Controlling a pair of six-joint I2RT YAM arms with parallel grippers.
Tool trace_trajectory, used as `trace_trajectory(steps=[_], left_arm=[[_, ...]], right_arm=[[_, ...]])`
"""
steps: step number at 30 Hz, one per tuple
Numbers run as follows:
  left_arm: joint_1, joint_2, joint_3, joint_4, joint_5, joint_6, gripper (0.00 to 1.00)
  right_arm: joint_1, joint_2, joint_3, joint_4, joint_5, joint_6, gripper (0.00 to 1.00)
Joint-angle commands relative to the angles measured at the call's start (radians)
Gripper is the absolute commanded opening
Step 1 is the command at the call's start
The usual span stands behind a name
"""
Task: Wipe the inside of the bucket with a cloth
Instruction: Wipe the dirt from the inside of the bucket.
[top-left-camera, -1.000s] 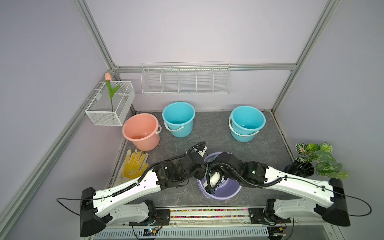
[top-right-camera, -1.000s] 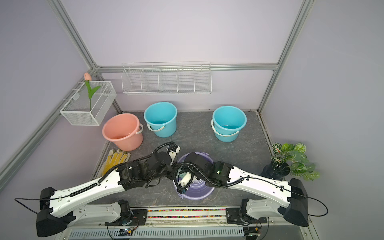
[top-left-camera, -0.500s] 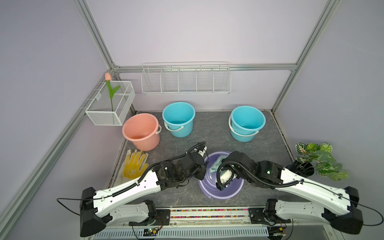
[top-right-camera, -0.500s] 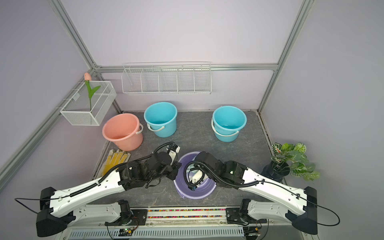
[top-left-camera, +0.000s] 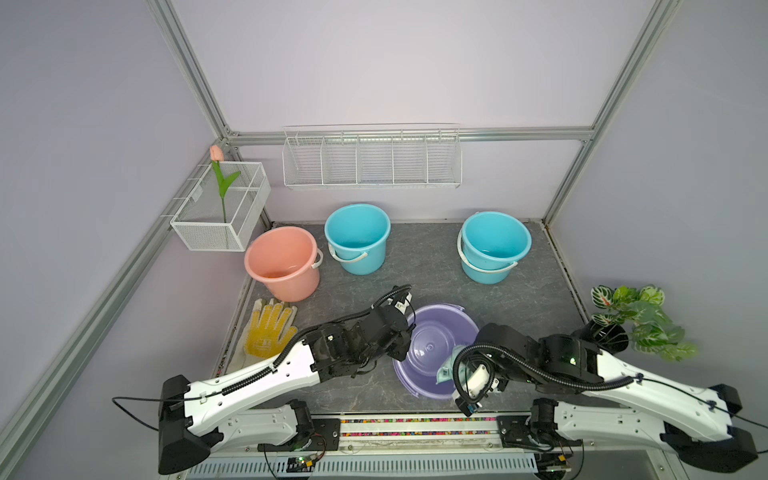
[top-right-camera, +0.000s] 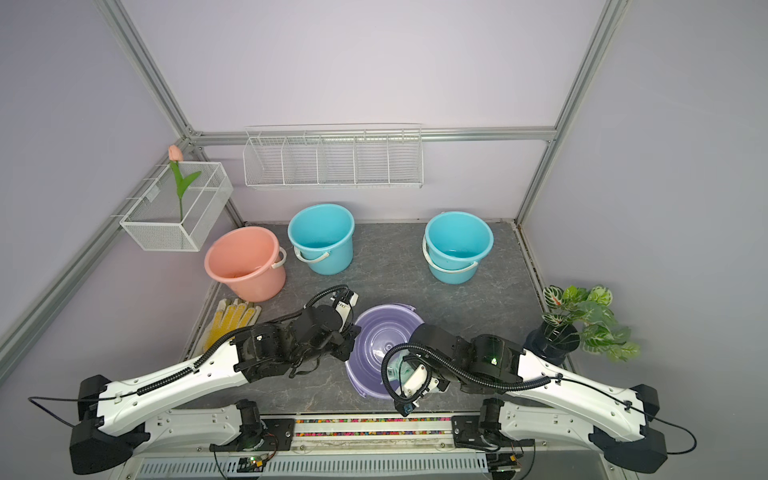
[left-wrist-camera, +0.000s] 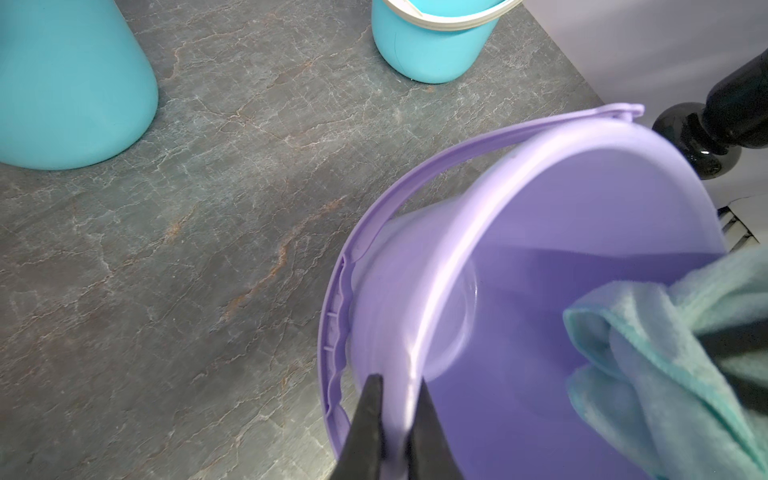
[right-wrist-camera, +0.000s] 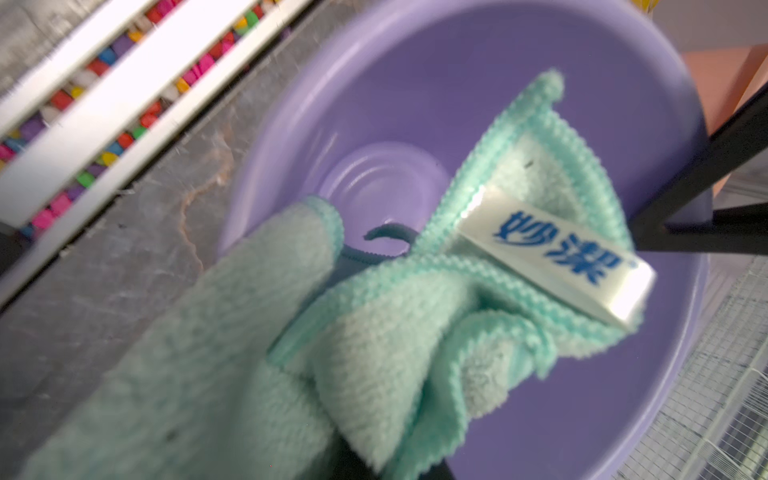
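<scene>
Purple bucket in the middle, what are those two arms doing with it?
The left tool is clamped on the rim of the tilted purple bucket, holding it at an angle. The right tool grips a bunched mint-green cloth at the bucket's mouth, on the side nearest that arm. It looks mid-wipe.

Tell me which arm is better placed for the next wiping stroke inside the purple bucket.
Right. The right gripper is shut on the cloth at the mouth of the purple bucket. The left gripper is clamped on the rim, steadying it.
</scene>
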Motion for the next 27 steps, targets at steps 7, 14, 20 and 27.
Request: trace_trajectory(steps=[7, 14, 20, 27], left_arm=[[-0.001, -0.014, 0.002, 0.04, -0.036, -0.033, 0.0], [0.0, -0.009, -0.001, 0.05, -0.021, -0.032, 0.0], [0.0, -0.013, 0.002, 0.045, -0.012, -0.027, 0.0], [0.0, -0.028, -0.013, 0.047, -0.001, -0.027, 0.0]], right_arm=[[0.026, 0.022, -0.116, 0.276, -0.349, 0.271, 0.07], [0.037, 0.145, -0.159, 0.605, -0.34, 0.363, 0.07], [0.042, 0.241, -0.079, 0.651, -0.244, 0.277, 0.07], [0.042, 0.269, 0.009, 0.545, -0.064, 0.032, 0.07]])
